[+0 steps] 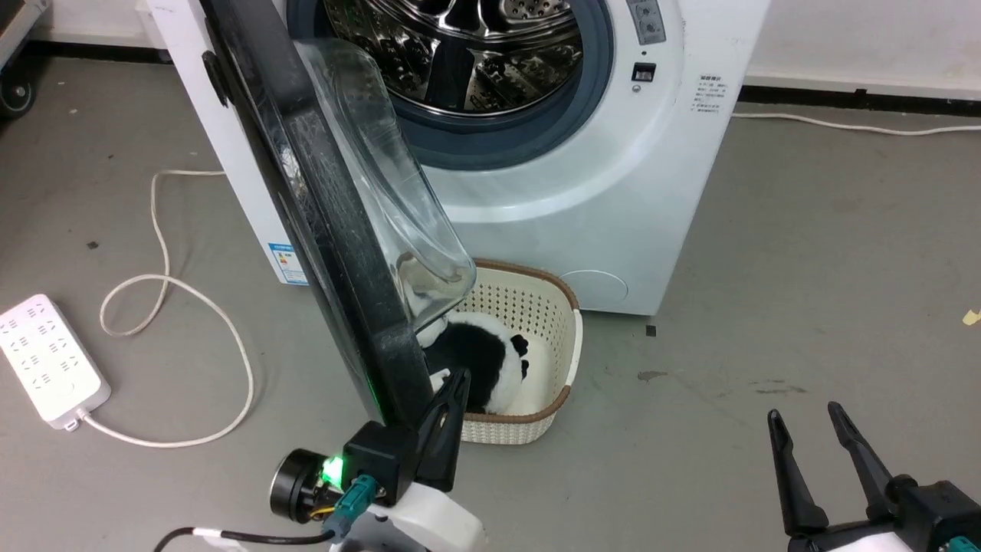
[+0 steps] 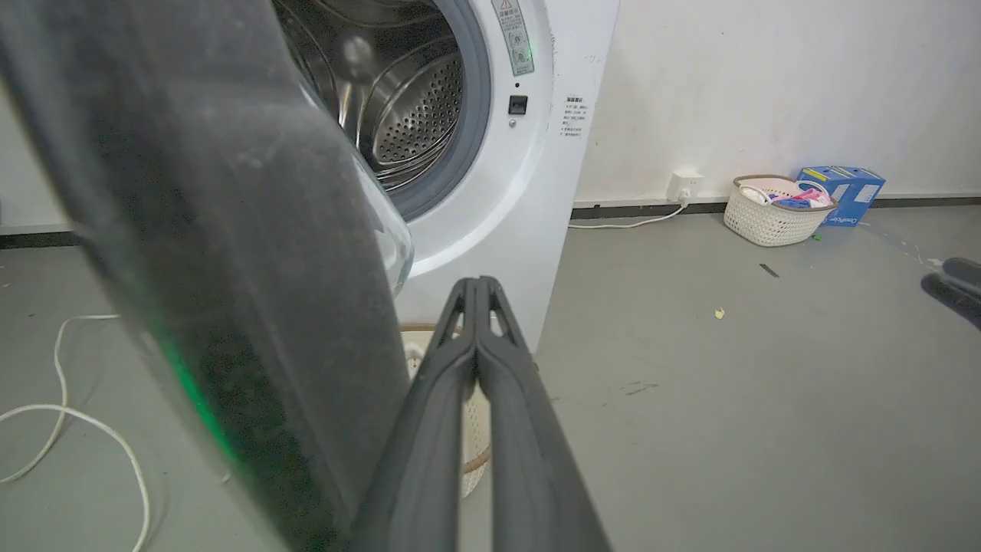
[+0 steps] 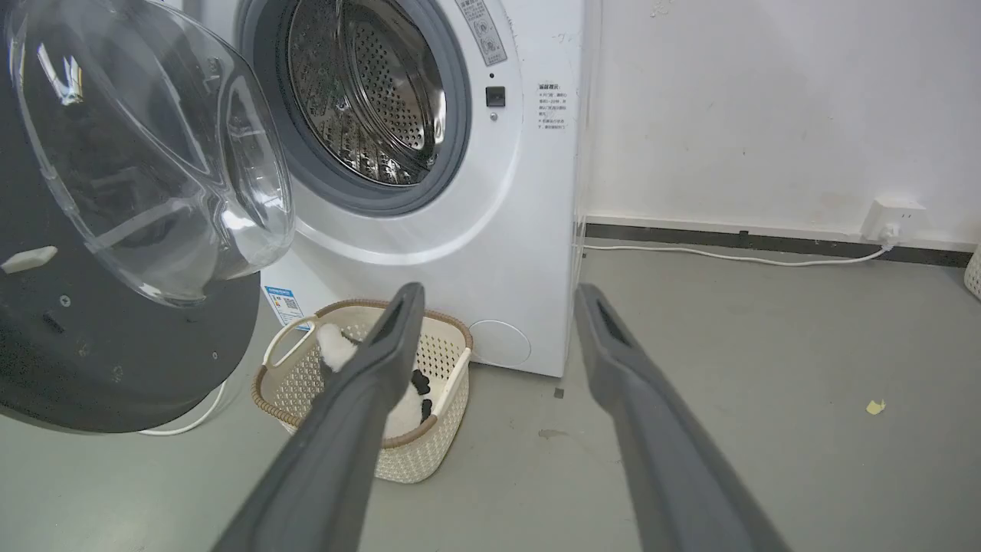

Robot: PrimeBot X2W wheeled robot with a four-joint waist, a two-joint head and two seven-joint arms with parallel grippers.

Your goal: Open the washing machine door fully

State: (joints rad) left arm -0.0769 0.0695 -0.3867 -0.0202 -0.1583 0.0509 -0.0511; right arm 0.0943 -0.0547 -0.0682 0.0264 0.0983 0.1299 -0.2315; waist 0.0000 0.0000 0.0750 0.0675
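Nothing I can read for certain.
- Small printed sticker (image 1: 709,93) on the white washer (image 1: 582,207) front: the lines are too small to read.
- Grey label strip (image 2: 515,31) on the washer's front has a warning triangle and round symbols, but the wording is blurred.
- Blue-edged label (image 1: 287,264) low on the washer's side is illegible.
- Blue box (image 2: 841,195) by the wall has white lettering too blurry to read.

Door (image 1: 322,230) stands out from washer (image 1: 582,192) front, at left. Basket (image 1: 571,337) on floor before washer, right of door; plush (image 1: 483,356) in it. Left gripper (image 1: 458,377) just beside door's lower edge. Strip (image 1: 47,360) far left. Right gripper (image 1: 805,412) well right.
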